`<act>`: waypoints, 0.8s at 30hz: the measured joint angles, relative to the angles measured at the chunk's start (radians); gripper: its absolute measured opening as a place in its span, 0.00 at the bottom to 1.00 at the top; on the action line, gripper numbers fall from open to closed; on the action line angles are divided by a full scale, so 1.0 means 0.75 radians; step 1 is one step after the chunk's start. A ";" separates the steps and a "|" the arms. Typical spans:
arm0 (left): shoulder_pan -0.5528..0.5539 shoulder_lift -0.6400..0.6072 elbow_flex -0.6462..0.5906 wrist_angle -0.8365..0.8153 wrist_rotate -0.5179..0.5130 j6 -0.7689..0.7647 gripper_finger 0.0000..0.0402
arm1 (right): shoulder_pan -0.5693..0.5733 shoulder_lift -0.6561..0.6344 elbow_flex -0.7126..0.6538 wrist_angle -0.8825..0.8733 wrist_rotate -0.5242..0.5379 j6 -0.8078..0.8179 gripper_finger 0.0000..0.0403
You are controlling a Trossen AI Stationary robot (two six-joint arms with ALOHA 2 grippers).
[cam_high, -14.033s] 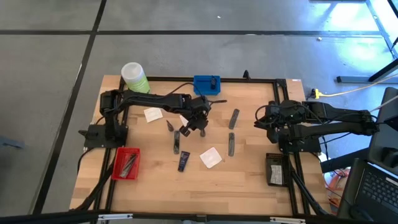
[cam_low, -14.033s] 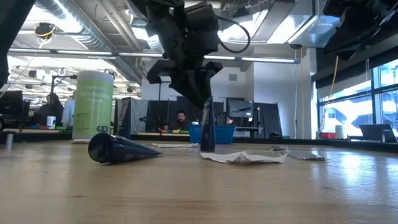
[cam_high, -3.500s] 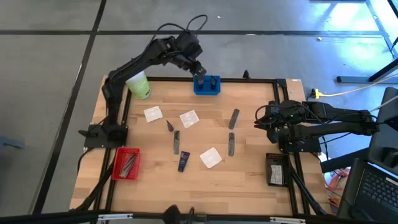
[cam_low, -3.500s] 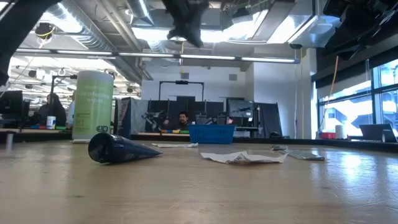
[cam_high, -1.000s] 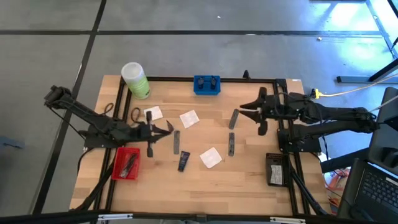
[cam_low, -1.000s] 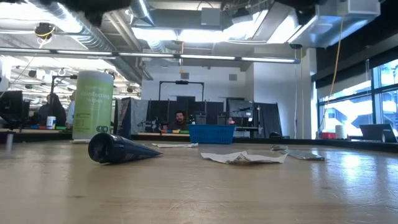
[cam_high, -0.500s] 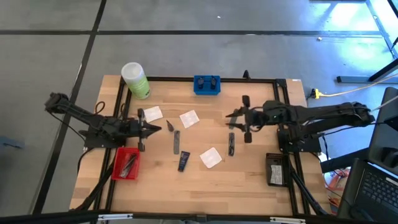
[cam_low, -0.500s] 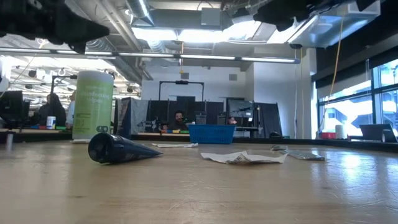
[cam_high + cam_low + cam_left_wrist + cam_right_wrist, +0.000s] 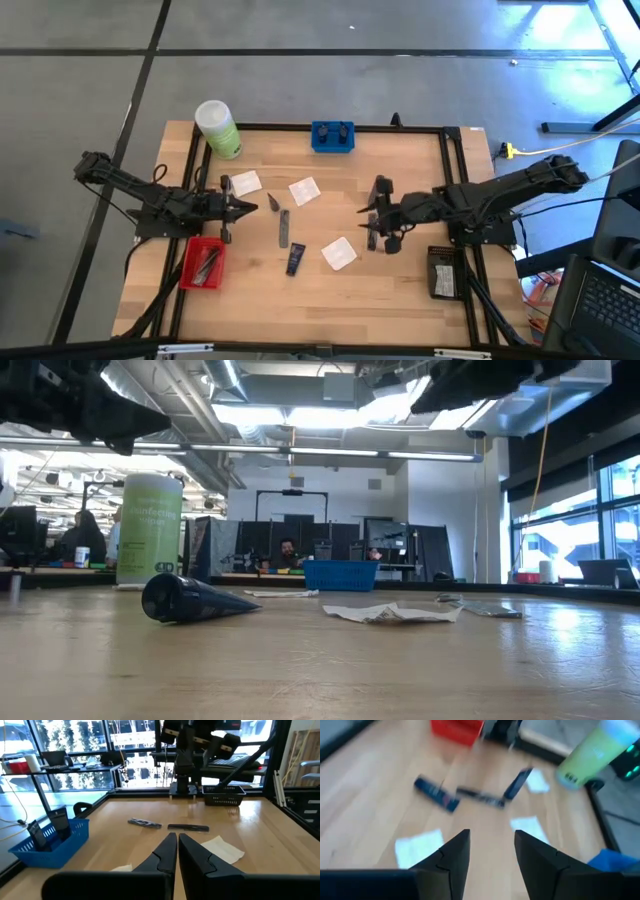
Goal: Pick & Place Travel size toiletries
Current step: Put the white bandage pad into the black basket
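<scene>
A pale wooden tabletop (image 9: 400, 290) in a black frame stands in an open workshop with desks, big windows and a seated person (image 9: 288, 552). Toiletries (grey tubes (image 9: 283, 228), white sachets (image 9: 339, 253), a navy tube (image 9: 295, 260), a dark cone (image 9: 190, 600)) lie scattered mid-table. The left gripper (image 9: 224, 208), fingers pressed together, sits near the left edge; the right gripper (image 9: 378, 216), spread, hovers over a grey tube mid-right

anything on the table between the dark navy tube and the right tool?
In the high view, one white square sachet lies between the dark navy tube and the right tool. Otherwise bare wood.
</scene>
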 joint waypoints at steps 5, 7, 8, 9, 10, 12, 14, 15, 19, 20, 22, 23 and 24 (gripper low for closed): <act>0.000 0.000 0.000 0.000 0.000 -0.003 0.03 | 0.083 0.097 0.085 -0.230 0.071 0.117 0.36; 0.000 0.000 0.000 0.000 0.001 -0.003 0.03 | 0.108 0.126 0.093 -0.283 0.083 0.185 0.35; 0.000 0.000 0.000 0.000 0.001 -0.003 0.03 | 0.119 0.137 0.093 -0.313 0.086 0.221 0.35; 0.000 0.000 0.000 0.000 0.001 -0.003 0.03 | 0.130 0.152 0.093 -0.335 0.089 0.255 0.35; 0.000 0.000 0.000 0.000 0.001 -0.003 0.03 | 0.141 0.168 0.093 -0.348 0.091 0.287 0.34; 0.000 0.001 0.000 0.000 0.001 -0.003 0.03 | 0.167 0.208 0.093 -0.363 0.091 0.337 0.34; 0.000 0.001 0.000 0.000 0.001 -0.003 0.04 | 0.195 0.259 0.093 -0.360 0.090 0.352 0.33; 0.000 0.001 0.000 0.000 0.001 -0.003 0.04 | 0.207 0.288 0.093 -0.360 0.090 0.357 0.33; 0.000 0.001 0.000 0.000 0.002 -0.003 0.03 | 0.240 0.412 0.093 -0.359 0.091 0.377 0.32; 0.000 0.001 0.000 0.000 0.002 -0.003 0.03 | 0.246 0.440 0.093 -0.359 0.091 0.379 0.32; 0.000 0.001 0.000 0.000 0.002 -0.003 0.03 | 0.257 0.497 0.093 -0.352 0.091 0.380 0.32; 0.000 0.001 0.000 -0.001 0.002 -0.003 0.03 | 0.262 0.526 0.092 -0.338 0.091 0.379 0.32; 0.000 0.001 0.000 -0.001 0.002 -0.003 0.03 | 0.265 0.553 0.093 -0.318 0.091 0.378 0.32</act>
